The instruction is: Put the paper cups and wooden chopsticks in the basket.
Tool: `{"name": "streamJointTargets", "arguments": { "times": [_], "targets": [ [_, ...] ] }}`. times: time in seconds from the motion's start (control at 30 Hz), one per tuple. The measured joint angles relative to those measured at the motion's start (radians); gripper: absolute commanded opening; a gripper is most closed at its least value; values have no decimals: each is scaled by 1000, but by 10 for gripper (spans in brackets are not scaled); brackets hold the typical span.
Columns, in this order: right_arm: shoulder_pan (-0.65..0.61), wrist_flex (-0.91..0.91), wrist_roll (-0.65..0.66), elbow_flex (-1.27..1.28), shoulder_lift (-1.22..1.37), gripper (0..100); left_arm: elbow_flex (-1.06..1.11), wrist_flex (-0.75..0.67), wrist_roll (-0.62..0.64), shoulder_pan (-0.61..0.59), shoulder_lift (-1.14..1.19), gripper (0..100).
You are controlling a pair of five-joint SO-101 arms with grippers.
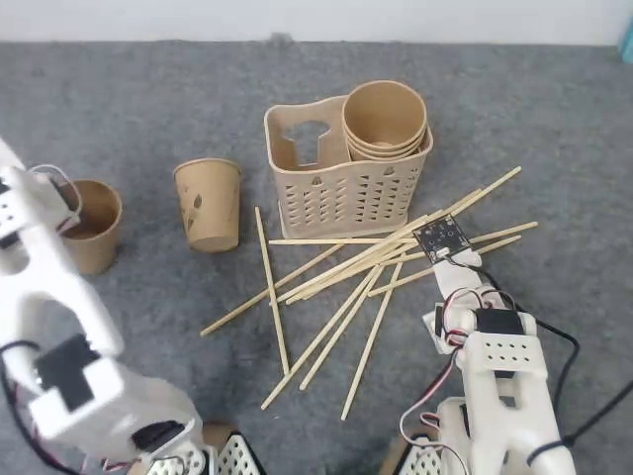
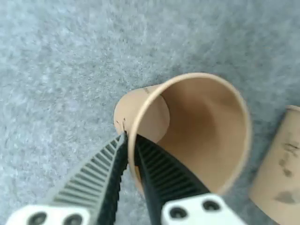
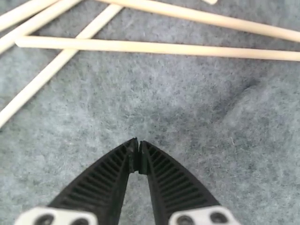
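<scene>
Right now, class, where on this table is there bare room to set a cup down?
Bare: the strip behind the basket; the far right corner beside it; the patch in front of the middle cup, left of the chopsticks. Crowded: before the basket, where chopsticks crisscross up to the right arm.

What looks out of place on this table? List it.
The wooden chopsticks lie scattered and crisscrossed on the grey mat in front of the basket, none inside it. A loose cup sits left of the basket, and the far-left cup is pinched at its rim by the left gripper.
</scene>
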Motion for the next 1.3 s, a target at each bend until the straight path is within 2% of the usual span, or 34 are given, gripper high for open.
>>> {"name": "streamJointTargets", "arguments": {
  "times": [0.1,0.2,0.27,0.33,0.47,0.67,0.77,1.0,1.3],
  "targets": [
    [-2,0,0,0,0,8,-52,-3,8,-32,107,63],
    [0,0,0,0,0,8,-135,-2,8,-78,204,196],
    [-2,0,0,0,0,8,-203,32,12,-110,253,269],
    [-2,0,0,0,0,8,-270,89,15,-127,285,303],
    [-2,0,0,0,0,8,-376,196,11,-132,313,275],
    [-2,0,0,0,0,8,-446,242,11,-167,315,203],
    [-2,0,0,0,0,8,-489,265,0,-173,315,199],
    [-2,0,0,0,0,8,-684,422,-68,-173,315,199],
    [-2,0,0,0,0,8,-687,433,-129,-173,354,196]
  ]
}}
